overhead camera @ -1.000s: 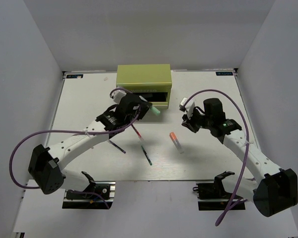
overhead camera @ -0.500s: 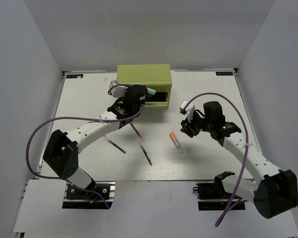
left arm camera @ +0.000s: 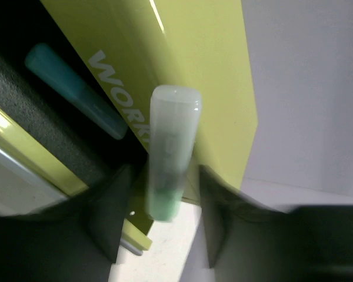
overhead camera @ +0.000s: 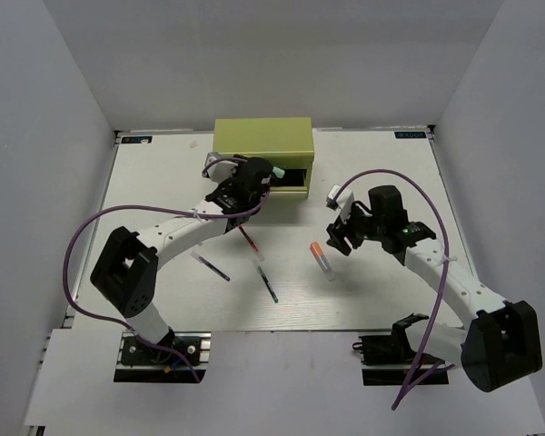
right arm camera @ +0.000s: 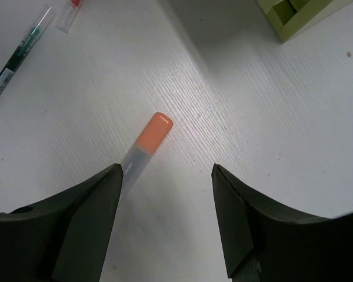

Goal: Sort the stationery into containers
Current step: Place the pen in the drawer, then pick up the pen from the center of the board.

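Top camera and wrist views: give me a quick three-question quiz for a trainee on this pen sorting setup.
1. True or false: the right gripper is shut on the orange-capped marker.
2. What is the left gripper releasing? A) red pen B) pale green marker C) dark blue pen
3. Fill in: a light blue pen lies in an open ____ of the tool chest.
Key: 1 false, its jaws stand open above the marker; 2 B; 3 drawer.

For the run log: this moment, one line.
left gripper: releasing pale green marker at drawer | right gripper: open above orange-capped marker
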{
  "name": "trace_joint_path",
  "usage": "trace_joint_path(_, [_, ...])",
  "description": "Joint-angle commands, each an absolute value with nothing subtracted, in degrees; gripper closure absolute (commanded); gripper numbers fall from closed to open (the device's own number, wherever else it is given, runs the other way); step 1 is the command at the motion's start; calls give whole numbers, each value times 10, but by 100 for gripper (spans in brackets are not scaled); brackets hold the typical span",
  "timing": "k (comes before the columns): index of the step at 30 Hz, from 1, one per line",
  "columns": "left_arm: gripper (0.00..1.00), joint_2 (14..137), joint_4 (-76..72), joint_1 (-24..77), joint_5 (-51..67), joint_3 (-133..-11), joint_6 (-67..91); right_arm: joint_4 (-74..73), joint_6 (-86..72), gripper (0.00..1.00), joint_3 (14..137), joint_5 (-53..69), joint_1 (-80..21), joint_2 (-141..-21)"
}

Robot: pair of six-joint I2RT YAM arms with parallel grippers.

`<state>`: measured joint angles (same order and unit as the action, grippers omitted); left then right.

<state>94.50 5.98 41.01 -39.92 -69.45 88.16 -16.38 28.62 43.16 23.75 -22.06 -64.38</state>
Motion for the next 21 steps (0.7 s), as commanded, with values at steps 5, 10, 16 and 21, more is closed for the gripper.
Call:
trace_joint_path(5, [20,933,76,407,-399,-715,891,-134,265,31,429,231,-219,-680])
trace_joint_path(10, [19,920,76,407,-393,-715,891,-128,261,31,429,226,-221,-694])
trace_joint_path(16, [25,886,91,407,-336,-720,848,-131,248,33,430,223,-225,-729])
trace_joint_path(21, [38,801,159,407,-287,-678,741,-135,219,33,425,196,-251,-767])
